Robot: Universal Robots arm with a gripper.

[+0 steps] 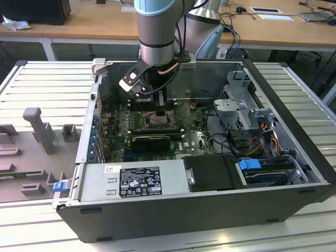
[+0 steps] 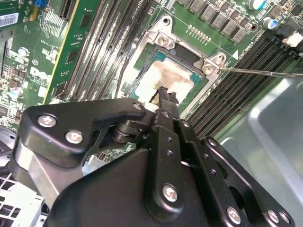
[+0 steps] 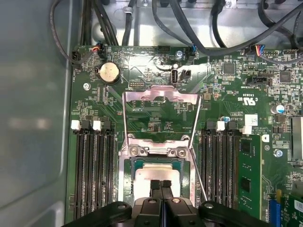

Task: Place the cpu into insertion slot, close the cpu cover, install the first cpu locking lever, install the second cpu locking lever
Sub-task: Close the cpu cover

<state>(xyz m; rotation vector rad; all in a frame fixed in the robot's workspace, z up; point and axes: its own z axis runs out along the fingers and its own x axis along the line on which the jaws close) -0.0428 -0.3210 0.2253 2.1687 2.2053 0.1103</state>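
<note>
**Over the socket: fingers together, chip seated, cover open**

Reaching down into the open dark-grey metal computer case (image 1: pixel 184 220) on the grey arm (image 1: pixel 157 31) in the exterior view. Hanging right above the cpu (image 3: pixel 158 171), a small flat square chip with a pale silver-grey metal top, with the black gripper (image 3: pixel 161 183) closed finger against finger and clamping nothing visible. Touching the chip's top or just clear of it (cannot tell which from either wrist view).

Lying flat (the chip, that is) in the insertion slot (image 3: pixel 126 184), a square dark socket with a grey metal rim, ringed by green circuit board (image 3: pixel 156 125). Seated, by the look of it.

Not yet shut: the cpu cover (image 3: pixel 142 97), a thin silvery metal frame with a large square window, standing open beyond the two hinge screws (image 3: pixel 135 151), on the far side of the cpu from the fingertips, toward the round silver coin cell (image 3: pixel 109 72). Hinge line square to the line from fingertips to cover. How steeply raised, cannot tell.

Free beside the slot: a thin steel wire locking lever (image 3: pixel 199 170), long axis along the socket's side, between it and the long black memory slots (image 3: pixel 222 175).

Print present on the white-and-black label (image 1: pixel 140 181) of the silver power supply box (image 1: pixel 97 186) and in white lettering on the board; left unread.
</note>
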